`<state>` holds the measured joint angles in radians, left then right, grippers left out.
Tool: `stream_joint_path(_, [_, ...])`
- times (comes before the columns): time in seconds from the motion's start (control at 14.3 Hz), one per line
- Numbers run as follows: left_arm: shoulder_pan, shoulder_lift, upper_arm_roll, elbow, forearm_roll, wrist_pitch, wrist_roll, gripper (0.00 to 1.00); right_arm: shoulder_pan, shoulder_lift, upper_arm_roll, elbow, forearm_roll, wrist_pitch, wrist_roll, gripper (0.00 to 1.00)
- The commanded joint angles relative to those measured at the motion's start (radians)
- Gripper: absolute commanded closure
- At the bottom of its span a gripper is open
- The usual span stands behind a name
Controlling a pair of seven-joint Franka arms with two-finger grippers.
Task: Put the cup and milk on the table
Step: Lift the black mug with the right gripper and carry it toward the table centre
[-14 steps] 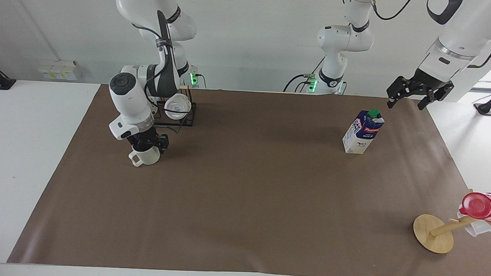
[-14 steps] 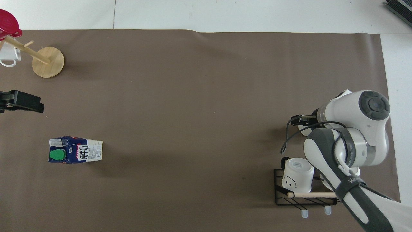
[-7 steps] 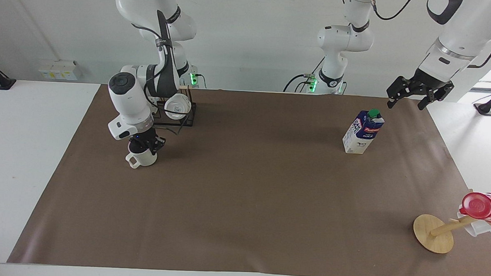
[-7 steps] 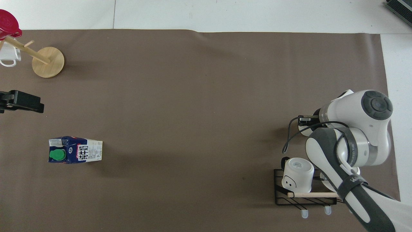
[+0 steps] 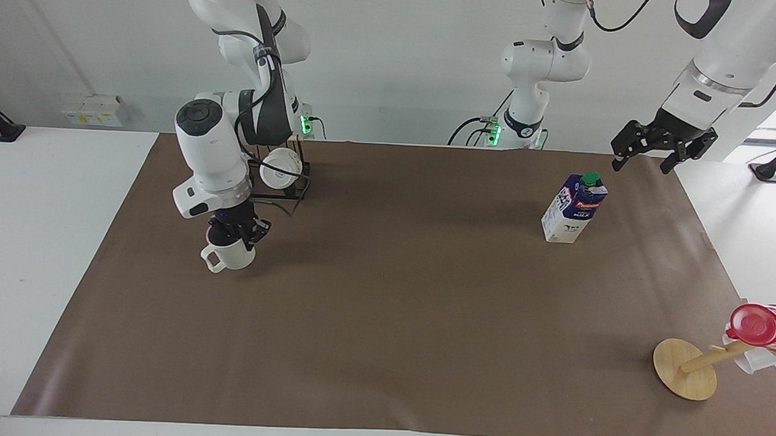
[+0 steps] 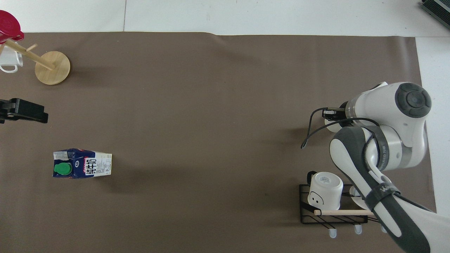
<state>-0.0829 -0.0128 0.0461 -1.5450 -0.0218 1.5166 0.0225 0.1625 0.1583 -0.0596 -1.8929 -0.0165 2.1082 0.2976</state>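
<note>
Right gripper clamped on the cup rim, cup upright, at or just above the paper at the right arm's end of the table, just farther from the robots than the wire rack. Step in hand looks like carrying the cup out for placement; next: set it flat, release, lift straight up. Milk already stands on the paper at the left arm's end. Left gripper spread wide, empty, waiting over the table edge near the milk. Versus a second ago: right jaws went from part open to shut, and the cup shifted slightly away from the rack; milk unmoved.
</note>
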Motion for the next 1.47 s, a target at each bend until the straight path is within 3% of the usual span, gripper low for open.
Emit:
stream_joint_path(0.0, [0.015, -0.001, -0.008, 0.016, -0.001, -0.022, -0.004, 0.00, 0.044, 0.024, 0.003, 0.115, -0.005, -0.096, 0.056, 1.00])
stream_joint_path(0.28, [0.014, -0.001, -0.008, 0.016, -0.003, -0.022, -0.004, 0.00, 0.158, 0.036, 0.003, 0.118, 0.015, -0.079, 0.135, 1.00])
stream_joint_path(0.56, [0.014, -0.001, -0.008, 0.016, -0.003, -0.022, -0.004, 0.00, 0.311, 0.113, 0.003, 0.162, -0.002, -0.068, 0.316, 1.00])
stream_joint_path(0.98, [0.014, -0.001, -0.008, 0.016, -0.003, -0.022, -0.004, 0.00, 0.463, 0.179, 0.003, 0.143, -0.008, 0.054, 0.532, 1.00])
stream_joint_path(1.4, [0.015, -0.001, -0.008, 0.016, -0.003, -0.026, -0.006, 0.00, 0.497, 0.195, 0.003, 0.083, -0.020, 0.111, 0.589, 1.00])
